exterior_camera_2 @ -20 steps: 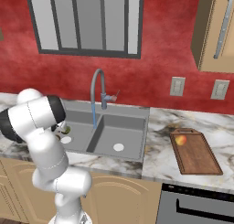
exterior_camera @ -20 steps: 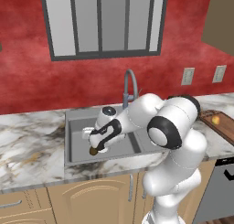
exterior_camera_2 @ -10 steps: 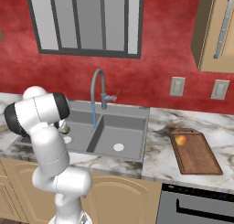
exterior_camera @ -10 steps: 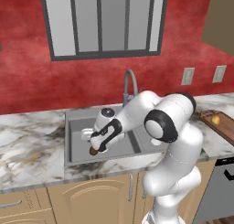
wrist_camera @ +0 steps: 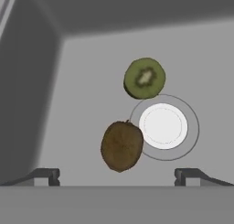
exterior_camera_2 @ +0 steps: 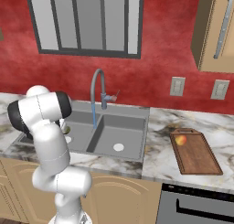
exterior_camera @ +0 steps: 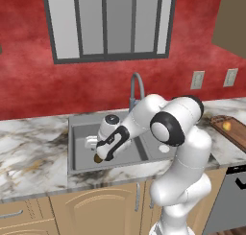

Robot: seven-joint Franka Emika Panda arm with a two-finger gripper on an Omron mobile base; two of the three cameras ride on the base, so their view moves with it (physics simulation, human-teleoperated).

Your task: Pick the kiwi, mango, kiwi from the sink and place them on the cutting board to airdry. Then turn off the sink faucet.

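Note:
My gripper (wrist_camera: 116,176) is open and hangs low in the left basin of the sink (exterior_camera: 77,168), its two fingertips (wrist_camera: 45,175) wide apart. A dark brown kiwi (wrist_camera: 121,145) lies just ahead of them, between the tips and apart from both, also seen under the hand as the brown kiwi (exterior_camera: 97,158). An olive-green kiwi (wrist_camera: 144,78) rests beyond it, at the far side of the white drain disc (wrist_camera: 163,126). The mango (exterior_camera_2: 181,140) lies on the cutting board (exterior_camera_2: 196,154) at the right. The faucet (exterior_camera_2: 97,86) runs a thin blue stream (exterior_camera_2: 93,115).
The right basin holds only its white drain (exterior_camera_2: 118,147). Marble counter (exterior_camera_2: 157,150) separates the sink from the board. A red wall with two outlets (exterior_camera_2: 177,86) and a window stands behind. My arm's white elbow (exterior_camera: 168,128) hangs over the sink's front.
The arm has leaned a little further down into the left basin. The gripper has stayed open and both kiwis lie where they were.

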